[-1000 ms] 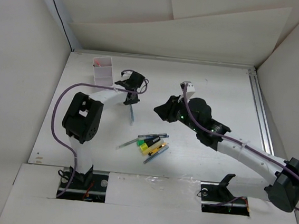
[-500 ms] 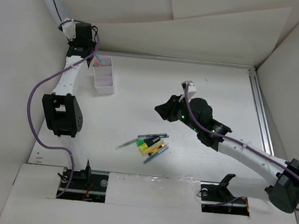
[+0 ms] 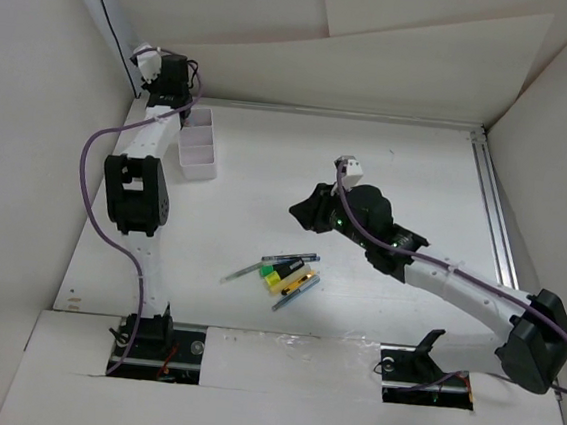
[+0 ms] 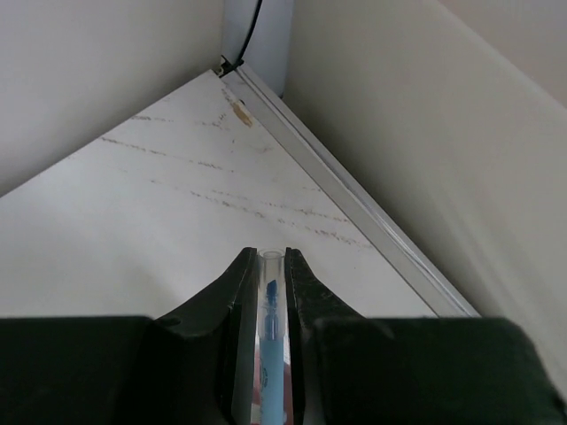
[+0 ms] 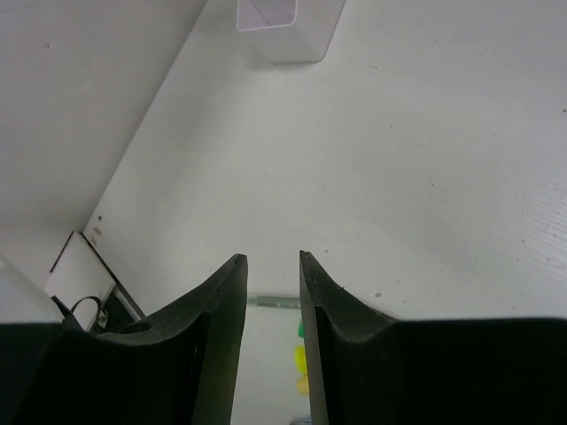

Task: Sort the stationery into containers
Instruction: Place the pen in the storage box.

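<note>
Left wrist view: a blue pen (image 4: 269, 305) is gripped by the left hand (image 4: 267, 258), raised at the far-left corner just beyond the box (image 3: 197, 146). Delivery is judged under way; the pen must next be lowered over a compartment and released. The right hand (image 5: 270, 266) is held parted and empty beyond the pile (image 3: 284, 271) on the counter (image 3: 418, 175).

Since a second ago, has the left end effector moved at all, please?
Yes. In the top view the left end effector moved from right of the white box to the far-left corner beyond it, shut on a blue pen.
</note>
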`<state>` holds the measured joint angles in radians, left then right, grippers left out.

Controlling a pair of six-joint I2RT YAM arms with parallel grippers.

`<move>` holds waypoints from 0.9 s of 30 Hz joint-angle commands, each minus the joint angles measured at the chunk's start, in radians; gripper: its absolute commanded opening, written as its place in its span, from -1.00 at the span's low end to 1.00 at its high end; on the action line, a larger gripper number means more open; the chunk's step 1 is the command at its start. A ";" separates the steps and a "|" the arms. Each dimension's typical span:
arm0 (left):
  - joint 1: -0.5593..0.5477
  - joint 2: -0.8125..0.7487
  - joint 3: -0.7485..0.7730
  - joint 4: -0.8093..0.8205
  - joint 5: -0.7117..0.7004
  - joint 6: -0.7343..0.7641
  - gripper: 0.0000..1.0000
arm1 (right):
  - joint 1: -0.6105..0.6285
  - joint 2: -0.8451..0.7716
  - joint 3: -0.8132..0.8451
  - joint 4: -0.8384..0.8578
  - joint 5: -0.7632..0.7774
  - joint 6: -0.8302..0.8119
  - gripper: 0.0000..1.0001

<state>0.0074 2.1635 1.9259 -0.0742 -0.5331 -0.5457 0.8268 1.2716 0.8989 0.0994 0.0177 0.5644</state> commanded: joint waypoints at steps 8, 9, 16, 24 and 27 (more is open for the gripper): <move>-0.049 -0.034 0.016 0.250 -0.123 0.182 -1.00 | 0.009 0.081 0.017 0.072 -0.055 -0.024 -0.28; -0.058 -0.034 0.004 0.263 -0.137 0.193 -1.00 | 0.009 0.092 0.026 0.072 -0.055 -0.024 -0.28; -0.080 -0.062 -0.108 0.393 -0.202 0.282 -1.00 | 0.009 0.092 0.026 0.072 -0.055 -0.034 -0.30; -0.110 -0.071 -0.189 0.465 -0.235 0.317 -1.00 | 0.009 0.083 0.026 0.082 -0.055 -0.043 -0.30; -0.110 -0.094 -0.221 0.465 -0.245 0.317 -1.00 | 0.009 0.083 0.017 0.082 -0.055 -0.043 -0.30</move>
<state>-0.0975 2.1605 1.7329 0.3374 -0.7433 -0.2485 0.8268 1.3685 0.8993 0.1219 -0.0273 0.5377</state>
